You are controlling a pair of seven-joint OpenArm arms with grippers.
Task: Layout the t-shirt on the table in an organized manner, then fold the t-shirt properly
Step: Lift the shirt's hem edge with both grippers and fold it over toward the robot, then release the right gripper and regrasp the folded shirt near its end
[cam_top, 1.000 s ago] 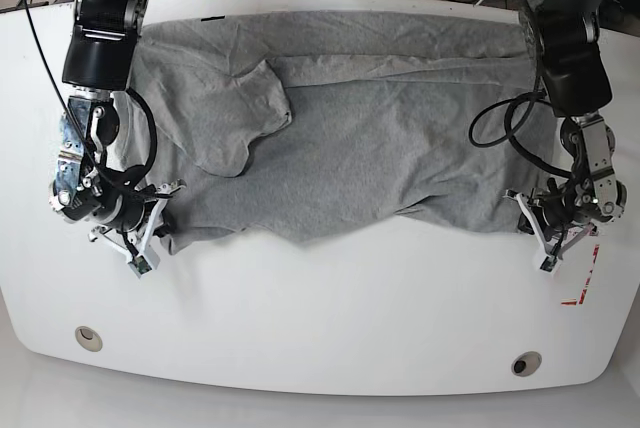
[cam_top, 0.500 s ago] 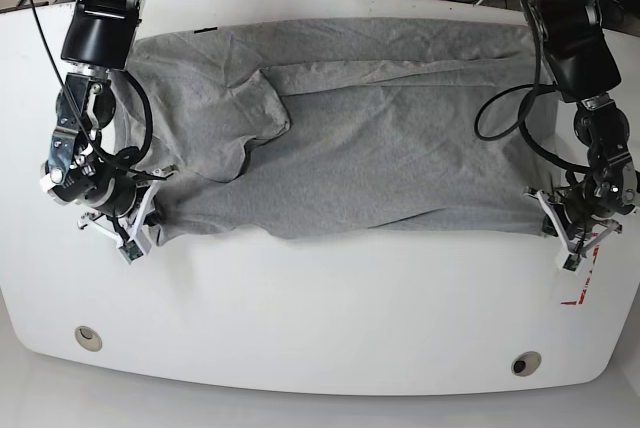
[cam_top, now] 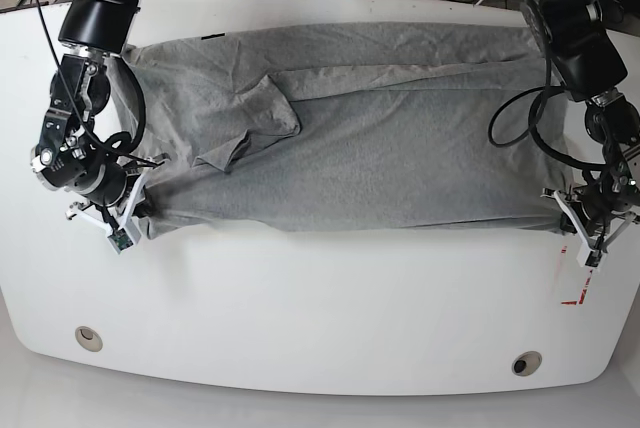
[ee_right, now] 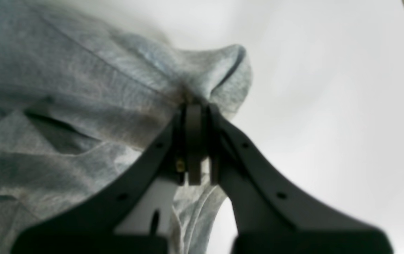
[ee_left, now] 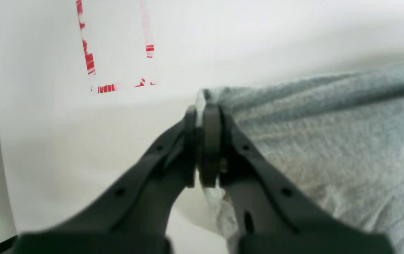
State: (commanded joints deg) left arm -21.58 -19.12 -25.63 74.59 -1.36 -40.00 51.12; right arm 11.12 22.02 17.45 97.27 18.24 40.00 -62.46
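- T-shirt (cam_top: 380, 138) lies across the upper half of the base view on the table (cam_top: 320, 318), spread wide; its lower edge runs nearly straight from left to right.
- One loose flap, likely a sleeve, lies folded over the cloth left of centre. No lettering shows.
- Right gripper (cam_top: 128, 210), at the frame's left: jaws together, pinching the shirt's lower left corner; the right wrist view confirms cloth bunched between them (ee_right: 195, 106).
- Left gripper (cam_top: 578, 228), at the frame's right: jaws pressed on the lower right corner, confirmed in the left wrist view (ee_left: 202, 109).
- Red tape mark (cam_top: 578, 293) sits just below that gripper.
- Judgement: layout nearly done; the flap needs flattening, and all folding is left.
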